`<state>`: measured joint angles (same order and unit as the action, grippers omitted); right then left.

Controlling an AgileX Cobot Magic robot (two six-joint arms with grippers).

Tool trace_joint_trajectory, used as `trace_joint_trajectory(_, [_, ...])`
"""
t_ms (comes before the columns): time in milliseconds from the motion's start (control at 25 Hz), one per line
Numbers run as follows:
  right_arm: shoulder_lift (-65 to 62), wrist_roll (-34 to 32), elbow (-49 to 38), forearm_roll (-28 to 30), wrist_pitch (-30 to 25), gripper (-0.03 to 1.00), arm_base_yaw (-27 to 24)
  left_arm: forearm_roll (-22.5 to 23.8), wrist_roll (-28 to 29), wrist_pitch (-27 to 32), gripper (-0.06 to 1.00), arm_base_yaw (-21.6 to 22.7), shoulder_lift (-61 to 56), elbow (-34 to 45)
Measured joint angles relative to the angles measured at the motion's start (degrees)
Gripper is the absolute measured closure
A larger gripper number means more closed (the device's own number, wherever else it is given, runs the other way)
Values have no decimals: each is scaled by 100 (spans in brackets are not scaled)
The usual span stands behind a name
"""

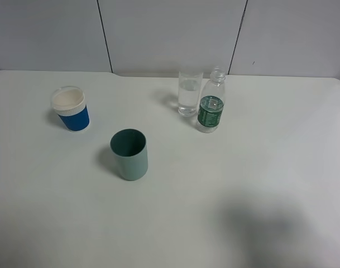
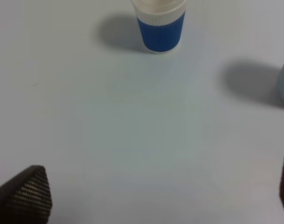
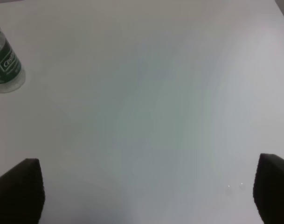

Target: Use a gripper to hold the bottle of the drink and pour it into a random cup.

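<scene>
Clear bottle [image 1: 211, 108] beside glass [image 1: 189, 92] (both upright), grippers apart.

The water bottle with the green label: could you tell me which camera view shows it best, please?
The exterior high view: the bottle stands whole and upright beside the clear glass. The right wrist view catches only its lower part at the frame edge; the left wrist view misses it.

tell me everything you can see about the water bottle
The bottle is small, clear plastic, with a dark green label band around its middle and a ribbed neck with no cap visible. It stands upright on the white table, toward the back, just right of the clear glass, very close to it; whether they touch is unclear. Nothing grips it. The right wrist view shows only its lower part, with white lettering on the label.
</scene>
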<state>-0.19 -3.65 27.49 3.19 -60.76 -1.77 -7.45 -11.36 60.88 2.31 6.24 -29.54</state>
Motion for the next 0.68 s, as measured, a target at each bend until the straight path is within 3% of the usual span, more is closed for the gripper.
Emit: trace_joint_trajectory(680, [0, 0, 0, 0, 0, 8, 0, 0, 0, 0, -5, 0, 0, 0])
